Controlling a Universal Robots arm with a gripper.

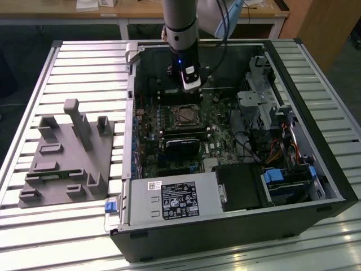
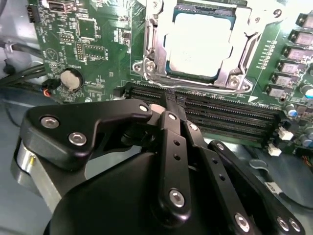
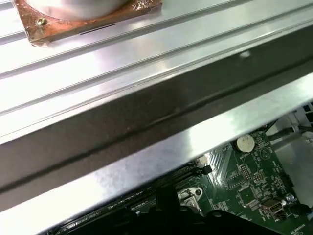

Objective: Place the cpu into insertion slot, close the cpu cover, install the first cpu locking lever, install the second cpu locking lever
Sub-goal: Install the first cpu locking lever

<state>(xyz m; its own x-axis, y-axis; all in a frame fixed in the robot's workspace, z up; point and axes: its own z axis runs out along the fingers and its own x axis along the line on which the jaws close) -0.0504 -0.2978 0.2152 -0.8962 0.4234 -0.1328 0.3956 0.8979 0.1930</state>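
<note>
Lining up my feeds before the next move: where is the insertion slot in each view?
Exterior view: insertion slot in the middle of the green board.
Second wrist view: insertion slot beyond the memory slots, with the cpu in it.
First wrist view: probably the silver corner; the rest is hidden.
Shared landmark: coin battery, in both wrist views.

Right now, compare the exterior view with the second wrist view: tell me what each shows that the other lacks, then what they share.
Exterior view alone: the whole open computer case lying on a slatted metal table, a grey plastic fixture beside it on the exterior view's left, and the arm reaching down into the case.

Second wrist view alone: the tool up close, its black fingers together over the long black memory slots, plus a round coin battery.

Shared: the green circuit board and the insertion slot, with the cpu cover lying over the cpu.
</note>
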